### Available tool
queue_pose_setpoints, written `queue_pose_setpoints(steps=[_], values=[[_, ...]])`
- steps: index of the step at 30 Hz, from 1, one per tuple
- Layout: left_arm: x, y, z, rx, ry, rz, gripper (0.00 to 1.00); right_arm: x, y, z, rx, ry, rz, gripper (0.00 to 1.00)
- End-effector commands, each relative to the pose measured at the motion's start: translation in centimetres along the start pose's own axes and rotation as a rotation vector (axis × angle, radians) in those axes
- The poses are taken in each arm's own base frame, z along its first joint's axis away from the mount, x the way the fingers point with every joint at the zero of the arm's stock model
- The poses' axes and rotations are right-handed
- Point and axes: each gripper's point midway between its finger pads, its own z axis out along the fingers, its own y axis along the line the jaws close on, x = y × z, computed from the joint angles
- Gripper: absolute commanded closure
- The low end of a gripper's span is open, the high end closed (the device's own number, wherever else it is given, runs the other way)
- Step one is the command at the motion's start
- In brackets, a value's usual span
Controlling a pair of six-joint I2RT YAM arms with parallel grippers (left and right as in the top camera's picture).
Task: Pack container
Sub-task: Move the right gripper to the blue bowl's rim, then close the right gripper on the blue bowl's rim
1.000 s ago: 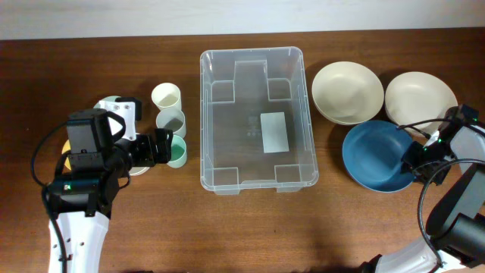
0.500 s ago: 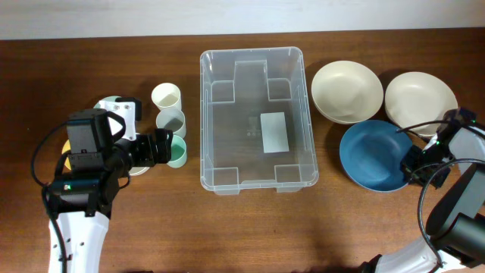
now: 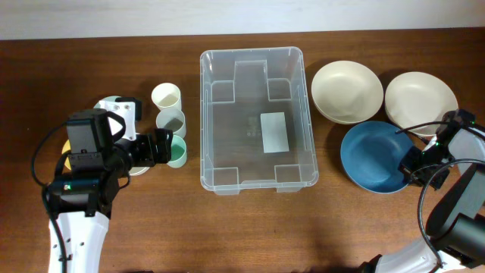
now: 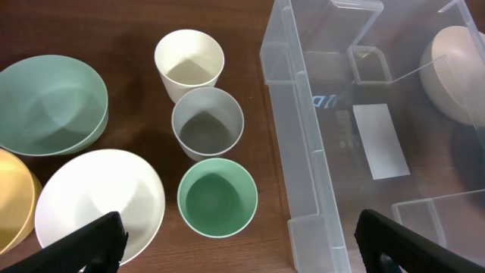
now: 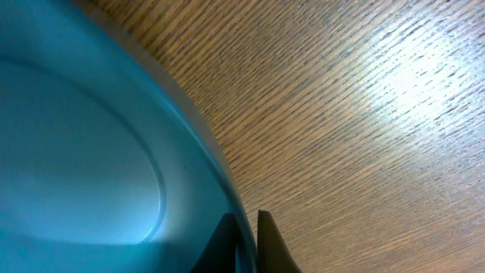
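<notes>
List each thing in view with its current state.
Clear plastic rectangular container: upright, lidless, empty.
Blue round bowl: rim gripped by right claw.
Two cream round bowls: upright, empty.
Cream cup, grey cup, green cup: upright, empty.
Green round bowl, white round bowl: upright, empty.
Left claw: open, empty.
Right claw: shut on blue bowl's rim.

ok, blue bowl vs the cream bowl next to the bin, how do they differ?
Blue round plastic bowl: right claw pinches its rim; cream round bowl beside the clear plastic container: untouched. Blue sits nearer the robot, cream farther back. Both upright, empty, right of the container.
</notes>
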Motion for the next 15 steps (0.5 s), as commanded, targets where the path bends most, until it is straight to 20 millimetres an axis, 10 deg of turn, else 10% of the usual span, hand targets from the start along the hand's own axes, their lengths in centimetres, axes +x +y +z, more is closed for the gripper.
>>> queue_pose_setpoints(steps=[1,15], values=[[-1.1,-0.6,-0.5,0.021,-0.026,0.018,0.02,0.1,0.0,-0.7,0.001,-0.023,0.009,0.96],[-1.5,-0.6,-0.5,0.022,-0.044,0.023,0.02,0.2,0.1,-9.0,-0.050,-0.275,0.005,0.96]])
